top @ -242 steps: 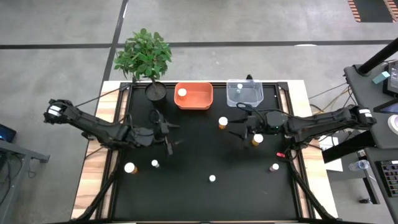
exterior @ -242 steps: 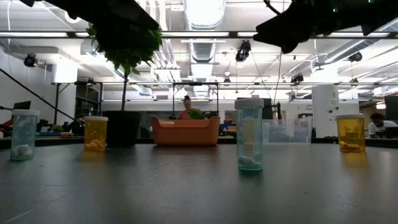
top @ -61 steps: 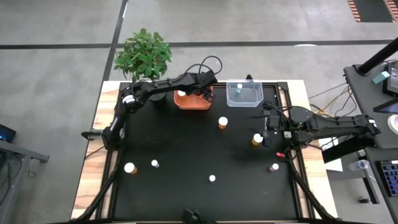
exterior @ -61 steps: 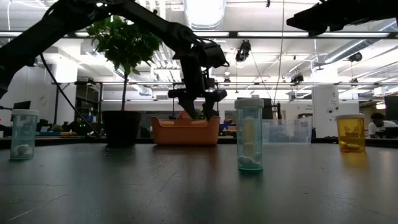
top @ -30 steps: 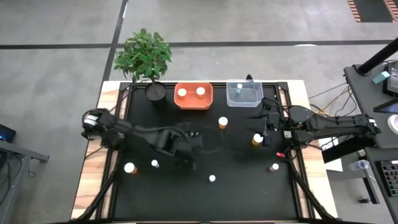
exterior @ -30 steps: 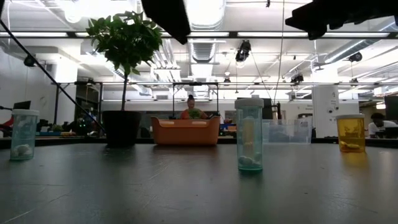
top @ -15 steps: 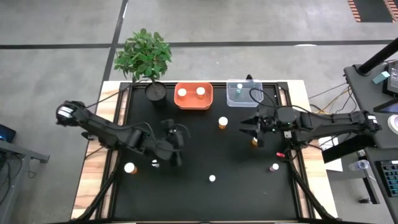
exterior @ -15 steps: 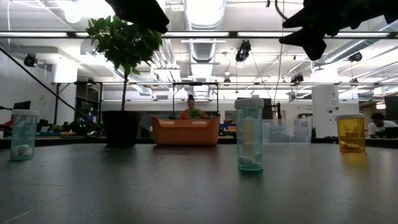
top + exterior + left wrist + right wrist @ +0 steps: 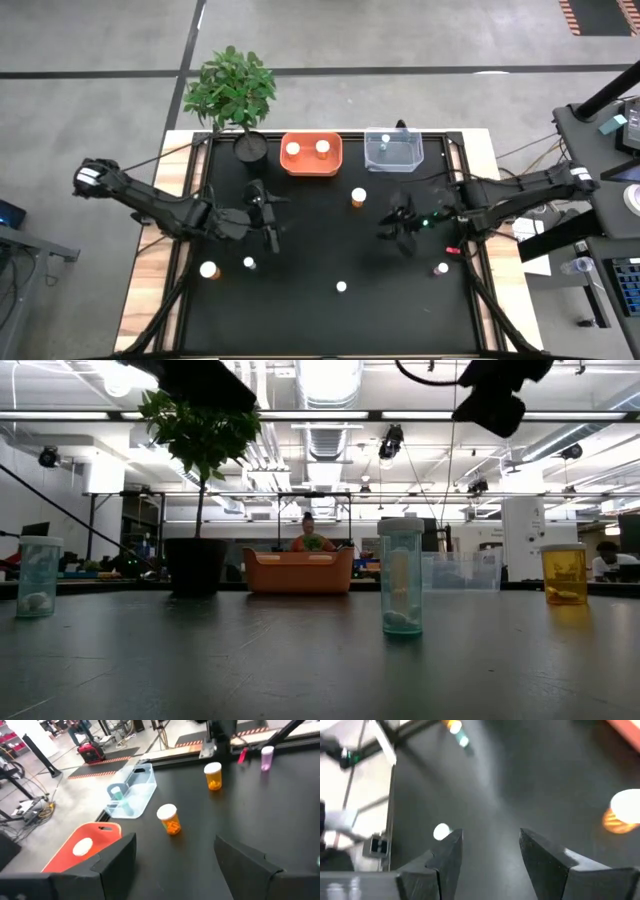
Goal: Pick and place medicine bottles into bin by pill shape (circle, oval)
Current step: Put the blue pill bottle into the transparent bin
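Black matting covers the table [image 9: 330,320], which stands on a grey floor. At the far edge sit a potted plant [image 9: 232,92] near the far-left corner, an orange bin [image 9: 311,166] at the middle, and a clear bin [image 9: 394,149] just to its right.

Orange bin contents: two white-capped bottles [image 9: 293,149] [image 9: 323,147]. Clear bin contents: one small bottle [image 9: 385,140].

Loose bottles on the table:
- Amber bottle [image 9: 358,196], white cap, upright, just in front of the gap between the two bins.
- Amber bottle [image 9: 209,270], white cap, near the left edge.
- Small white-capped bottle [image 9: 249,264], just right of that one.
- Small white-capped bottle [image 9: 341,287], centre, toward the near edge.
- Pink bottle [image 9: 440,268], white cap, near the right edge.

My left gripper [image 9: 270,222] hangs over the left half of the table, in front of the plant pot. Its fingers [image 9: 117,857] are spread apart and carry nothing. The left wrist view looks past them to both bins and two amber bottles.

My right gripper [image 9: 400,222] hangs over the right half of the table, in front of the clear bin. Its fingers [image 9: 451,854] are parted with bare matting between them; nothing is grasped. The right wrist view shows one amber bottle [image 9: 624,813] off to one side and a small white cap [image 9: 441,831] beside one finger.

From table height, a clear bottle [image 9: 401,575] stands nearest the camera, with another [image 9: 37,575] at the left and an amber one [image 9: 564,572] at the right. Both arms show only as dark shapes overhead.
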`<move>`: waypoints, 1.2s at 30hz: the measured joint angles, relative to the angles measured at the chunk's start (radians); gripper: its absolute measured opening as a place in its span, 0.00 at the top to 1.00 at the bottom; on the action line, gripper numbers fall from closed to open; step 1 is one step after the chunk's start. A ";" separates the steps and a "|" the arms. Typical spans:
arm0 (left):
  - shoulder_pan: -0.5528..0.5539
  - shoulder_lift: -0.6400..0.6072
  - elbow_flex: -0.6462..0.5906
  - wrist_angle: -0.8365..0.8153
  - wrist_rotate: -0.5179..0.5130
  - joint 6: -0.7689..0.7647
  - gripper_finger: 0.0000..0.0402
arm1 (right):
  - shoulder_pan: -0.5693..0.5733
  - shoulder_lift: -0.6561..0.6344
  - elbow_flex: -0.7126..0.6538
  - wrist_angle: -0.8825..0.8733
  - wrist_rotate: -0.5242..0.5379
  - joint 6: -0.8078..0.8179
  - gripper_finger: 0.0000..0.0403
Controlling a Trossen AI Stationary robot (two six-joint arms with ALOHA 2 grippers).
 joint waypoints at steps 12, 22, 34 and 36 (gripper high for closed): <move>-0.003 -0.012 -0.054 0.055 0.001 -0.036 0.38 | 0.237 0.332 0.096 0.194 0.167 -0.268 0.54; -0.031 -0.012 -0.053 0.062 0.004 -0.075 0.38 | 0.260 0.567 0.099 0.377 0.162 -0.364 0.54; -0.031 -0.012 -0.053 0.061 0.004 -0.066 0.38 | 0.262 0.689 0.100 0.512 0.130 -0.413 0.54; -0.031 -0.012 -0.054 0.060 0.005 -0.066 0.38 | 0.260 0.703 0.100 0.524 0.128 -0.420 0.54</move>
